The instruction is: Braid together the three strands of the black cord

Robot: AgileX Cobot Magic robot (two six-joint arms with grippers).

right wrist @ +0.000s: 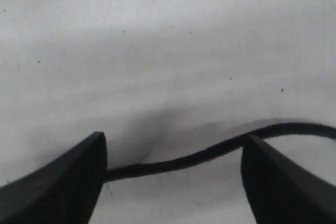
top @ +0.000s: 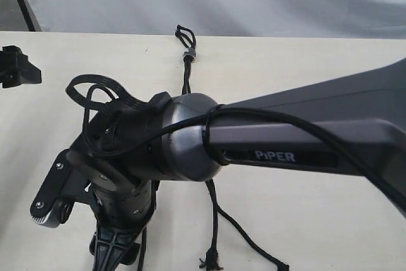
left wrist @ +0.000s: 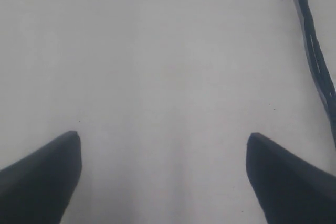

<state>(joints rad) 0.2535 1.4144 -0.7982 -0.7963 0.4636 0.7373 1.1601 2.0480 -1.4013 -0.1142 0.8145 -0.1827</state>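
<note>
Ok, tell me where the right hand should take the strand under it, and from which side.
Take the strand at the stretch lying on the table between the fingers of the open right hand, coming down from above. It runs from finger to finger, so probably turn the wrist first so the fingers straddle it.

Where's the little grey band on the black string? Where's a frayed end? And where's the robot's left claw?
grey band (top: 188, 54), exterior view, middle of the band.
frayed tip (top: 209, 262), exterior view, a strand's loose end.
left gripper (left wrist: 163, 136), left wrist view, midway between its open fingertips.
</note>
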